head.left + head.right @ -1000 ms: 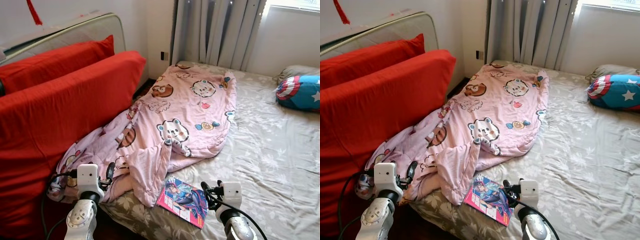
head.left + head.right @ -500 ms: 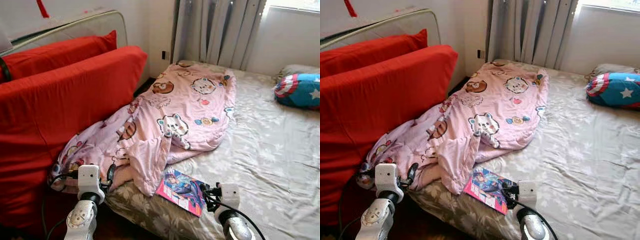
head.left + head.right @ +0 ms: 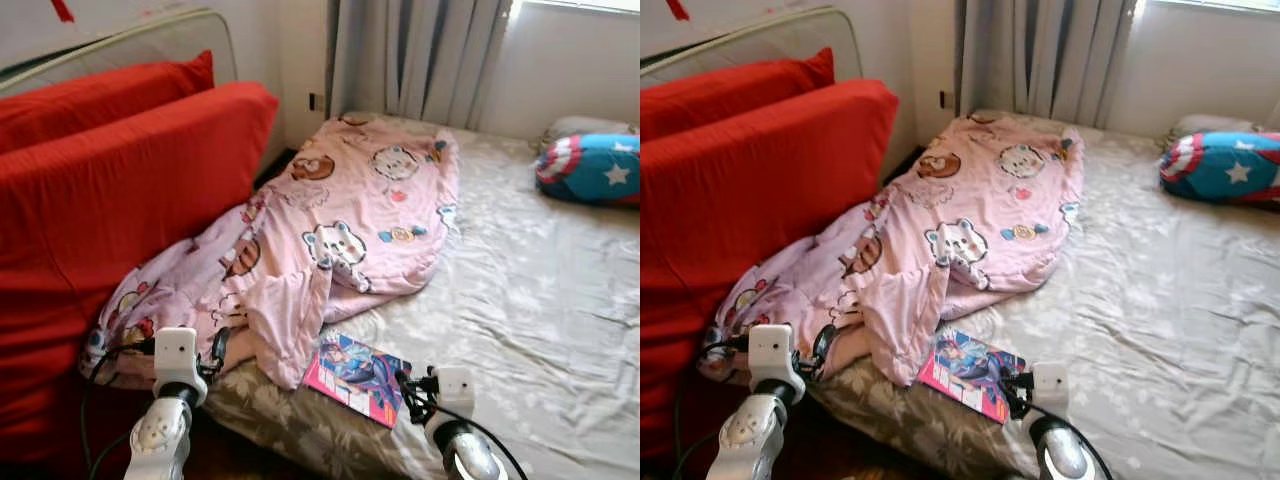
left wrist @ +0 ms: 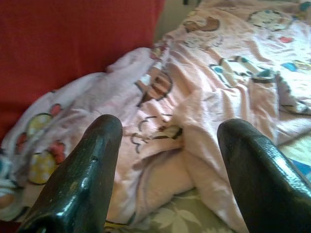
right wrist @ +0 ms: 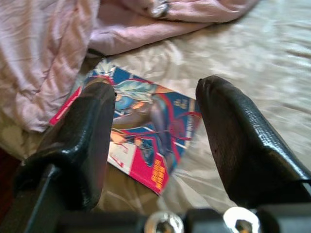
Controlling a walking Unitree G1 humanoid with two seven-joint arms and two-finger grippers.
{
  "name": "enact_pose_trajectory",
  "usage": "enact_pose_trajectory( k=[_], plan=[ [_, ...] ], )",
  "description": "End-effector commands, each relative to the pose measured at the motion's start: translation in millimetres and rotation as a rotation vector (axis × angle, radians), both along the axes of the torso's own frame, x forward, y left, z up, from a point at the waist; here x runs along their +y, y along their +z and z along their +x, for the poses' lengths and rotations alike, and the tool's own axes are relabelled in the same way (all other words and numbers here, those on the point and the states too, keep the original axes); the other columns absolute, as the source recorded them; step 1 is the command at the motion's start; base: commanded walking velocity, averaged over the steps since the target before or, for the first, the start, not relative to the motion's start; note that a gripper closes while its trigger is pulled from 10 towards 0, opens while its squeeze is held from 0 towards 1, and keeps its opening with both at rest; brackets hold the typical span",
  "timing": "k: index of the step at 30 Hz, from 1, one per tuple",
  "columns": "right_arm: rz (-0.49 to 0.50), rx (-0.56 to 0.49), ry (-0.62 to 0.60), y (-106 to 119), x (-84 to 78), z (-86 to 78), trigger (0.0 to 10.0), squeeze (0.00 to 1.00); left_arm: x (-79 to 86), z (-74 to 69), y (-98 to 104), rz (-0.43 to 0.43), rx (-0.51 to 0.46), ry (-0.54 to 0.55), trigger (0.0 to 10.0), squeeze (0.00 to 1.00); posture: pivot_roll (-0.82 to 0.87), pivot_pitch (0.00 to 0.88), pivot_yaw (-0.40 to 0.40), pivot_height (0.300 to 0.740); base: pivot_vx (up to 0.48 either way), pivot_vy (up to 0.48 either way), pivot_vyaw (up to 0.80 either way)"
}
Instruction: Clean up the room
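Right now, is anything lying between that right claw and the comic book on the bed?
Nothing visible does. The right gripper is open and points straight at the comic book, which lies flat on the bedsheet. The pink blanket lies beside the book's far edge.

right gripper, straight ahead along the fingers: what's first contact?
Most likely the comic book: in the right wrist view it lies framed between the open fingers of the right gripper, flat on the bed sheet. The pink blanket sits off to one side. Depth is unclear.

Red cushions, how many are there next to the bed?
2. One big red cushion leans against the bed's left side; the other red cushion stands behind it, by the wall. More may be hidden behind.
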State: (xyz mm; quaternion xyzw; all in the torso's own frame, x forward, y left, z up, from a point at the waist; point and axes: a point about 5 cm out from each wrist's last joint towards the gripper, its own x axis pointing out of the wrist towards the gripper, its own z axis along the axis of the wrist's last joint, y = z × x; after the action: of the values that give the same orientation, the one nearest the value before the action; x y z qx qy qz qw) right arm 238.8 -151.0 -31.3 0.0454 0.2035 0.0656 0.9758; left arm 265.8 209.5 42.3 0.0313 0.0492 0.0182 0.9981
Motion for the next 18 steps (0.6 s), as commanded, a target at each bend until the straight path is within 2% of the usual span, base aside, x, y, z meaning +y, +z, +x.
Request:
enact_pose_trajectory(
  k=[1,18],
  plan=[
    [0.000,0.005,0.008,0.0,2.4,1.0,10.0,0.00,2.7,-3.5,-3.4,-0.002,0.023,0.003,10.0,0.00,0.04,0.000,-0.019,0.634,0.000,0.000,0.00],
    [0.011,0.010,0.007,-1.7,0.9,-1.4,10.0,0.00,1.3,-2.6,-4.7,-0.001,0.033,0.000,10.0,0.00,0.04,0.000,-0.019,0.634,0.000,0.000,0.00]
  ],
)
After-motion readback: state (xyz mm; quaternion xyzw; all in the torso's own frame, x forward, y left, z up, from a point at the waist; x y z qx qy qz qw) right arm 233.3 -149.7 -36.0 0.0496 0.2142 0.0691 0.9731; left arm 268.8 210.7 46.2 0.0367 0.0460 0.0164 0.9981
